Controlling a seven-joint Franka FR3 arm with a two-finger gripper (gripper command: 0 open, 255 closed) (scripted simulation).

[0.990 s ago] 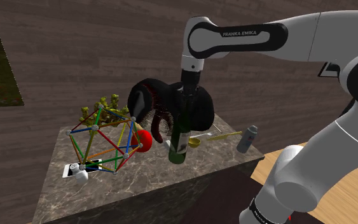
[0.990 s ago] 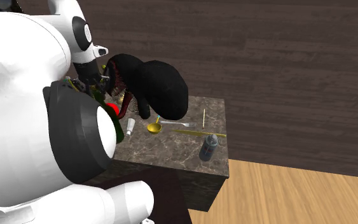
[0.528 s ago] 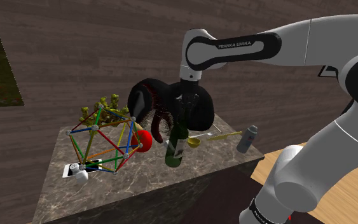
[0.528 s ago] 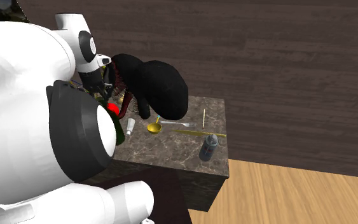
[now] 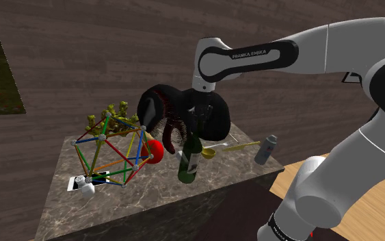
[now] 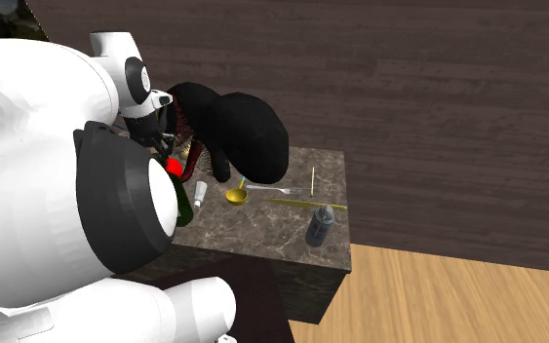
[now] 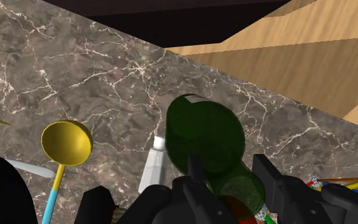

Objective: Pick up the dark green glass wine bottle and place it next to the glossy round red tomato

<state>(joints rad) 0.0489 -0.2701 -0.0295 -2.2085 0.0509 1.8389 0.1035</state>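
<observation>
Gripper [image 5: 195,128] clamped tight on the neck of the translucent dark green wine bottle [image 5: 189,161]; bottle tilted over the veined brown marble countertop [image 5: 150,200]. Glossy round red tomato [image 5: 154,151] near its base.

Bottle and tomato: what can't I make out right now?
Second exterior view: the arm hides most of the bottle; the tomato barely peeks out.
Wrist view: the bottle's body hides its base and the table beneath.
Shoulder view: a rod frame covers the tomato's edge.
</observation>
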